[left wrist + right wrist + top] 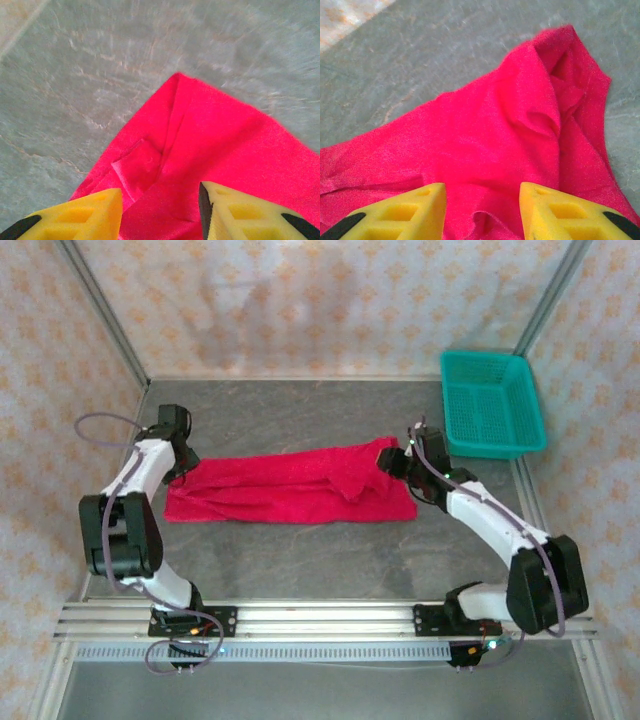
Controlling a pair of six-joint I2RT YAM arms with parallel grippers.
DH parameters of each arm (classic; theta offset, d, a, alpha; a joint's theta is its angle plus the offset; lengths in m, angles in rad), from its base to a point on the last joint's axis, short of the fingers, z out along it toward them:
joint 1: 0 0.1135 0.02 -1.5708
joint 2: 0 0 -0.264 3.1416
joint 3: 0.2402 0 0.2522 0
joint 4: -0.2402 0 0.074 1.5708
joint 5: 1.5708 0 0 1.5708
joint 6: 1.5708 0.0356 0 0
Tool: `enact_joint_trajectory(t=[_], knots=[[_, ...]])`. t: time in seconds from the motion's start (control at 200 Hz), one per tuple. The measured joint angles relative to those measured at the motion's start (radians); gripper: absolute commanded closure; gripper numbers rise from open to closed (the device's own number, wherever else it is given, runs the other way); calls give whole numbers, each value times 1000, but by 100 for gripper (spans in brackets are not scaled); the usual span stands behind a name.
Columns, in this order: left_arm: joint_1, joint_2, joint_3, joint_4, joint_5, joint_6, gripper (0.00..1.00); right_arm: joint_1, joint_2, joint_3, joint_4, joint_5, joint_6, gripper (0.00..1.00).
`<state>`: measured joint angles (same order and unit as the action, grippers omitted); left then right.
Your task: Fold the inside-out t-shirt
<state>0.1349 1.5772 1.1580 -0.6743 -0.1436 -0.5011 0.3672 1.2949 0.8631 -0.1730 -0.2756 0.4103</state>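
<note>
The inside-out t-shirt [290,490] lies on the grey table as a long crimson band folded lengthwise, running left to right. My left gripper [183,472] is at its left end. In the left wrist view the shirt's corner [210,140] points away from me, and the left gripper [160,195] stands open with its yellow fingers [100,210] just above the cloth and nothing pinched. My right gripper [395,462] is at the bunched right end. There the red cloth [495,130] lies rumpled, and the right gripper [482,192] is open over a small ruffle.
A teal mesh basket [490,405] stands at the back right of the table, close behind the right arm. Bare grey table [300,560] stretches in front of the shirt and behind it. Patterned walls enclose the table's far and side edges.
</note>
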Motion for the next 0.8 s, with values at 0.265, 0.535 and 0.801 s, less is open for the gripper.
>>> enact_joint_trajectory(t=[0.265,0.535,0.801], knots=[[-137,-8,2,113,193,-68,52,65,328,264,101,-1,71,56],[-46,118,-130,176,277,-102,49,-59,513,174,61,-33,143,48],[-15,50,-169,175,246,-100,39,-83,344,186,-117,40,26,1]])
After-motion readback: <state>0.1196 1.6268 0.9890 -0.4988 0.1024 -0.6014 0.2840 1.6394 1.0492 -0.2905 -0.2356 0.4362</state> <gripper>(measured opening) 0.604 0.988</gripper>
